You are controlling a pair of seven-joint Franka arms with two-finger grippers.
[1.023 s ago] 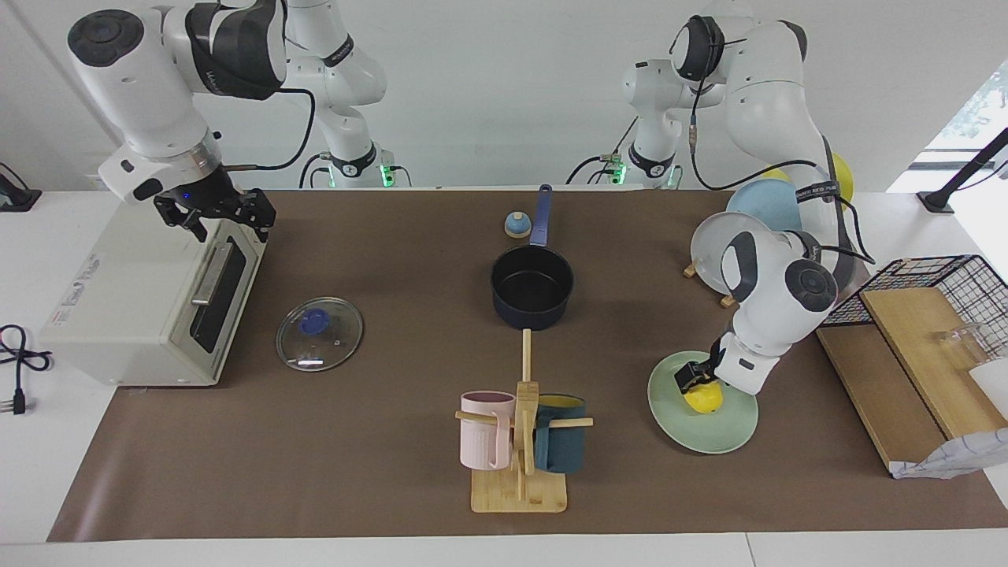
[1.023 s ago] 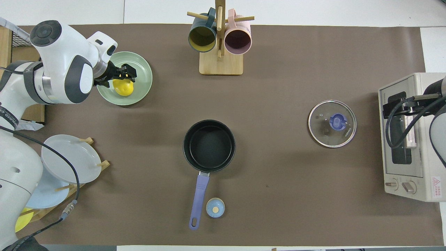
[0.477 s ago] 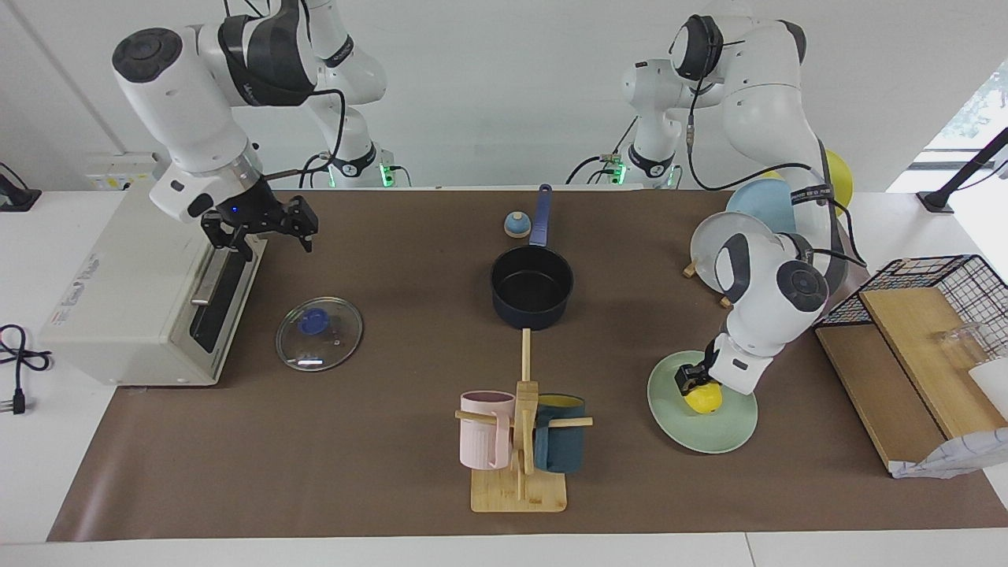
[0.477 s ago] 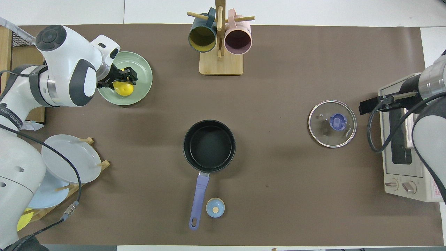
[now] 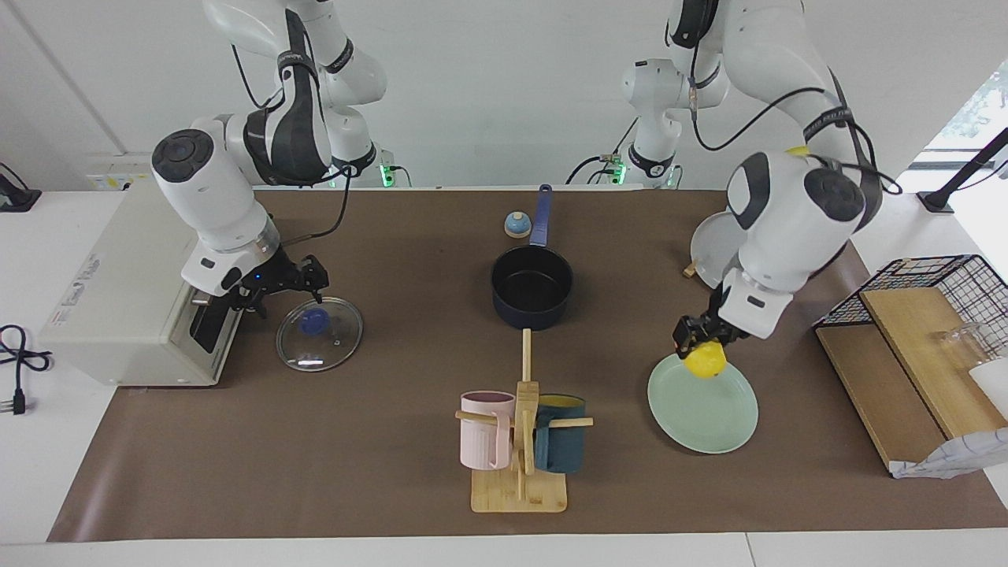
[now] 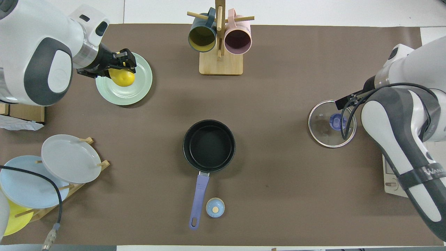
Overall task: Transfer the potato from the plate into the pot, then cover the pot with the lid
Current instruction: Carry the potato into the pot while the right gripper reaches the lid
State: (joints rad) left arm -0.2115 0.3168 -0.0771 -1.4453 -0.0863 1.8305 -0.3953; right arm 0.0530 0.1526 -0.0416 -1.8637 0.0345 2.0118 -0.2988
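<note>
We have the potato (image 5: 705, 359) clamped in our left tool (image 5: 700, 340) above the plate (image 5: 703, 417); next, carry it toward ten o'clock in the facing view to the pot (image 5: 532, 287). Right tool (image 5: 290, 285) spread above the lid (image 5: 320, 333).

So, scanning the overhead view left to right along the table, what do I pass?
Potato held in the left gripper over the plate → mug rack → lid.

Open brown tabletop (image 5: 394, 236) between plate (image 5: 713, 421) and pot (image 5: 532, 288), pot mouth uncovered, mug rack (image 5: 520, 441) farther from the robots than pot, bell (image 5: 516, 225) beside pot handle, plate rack (image 6: 59, 170) toward the left arm's end from pot.
</note>
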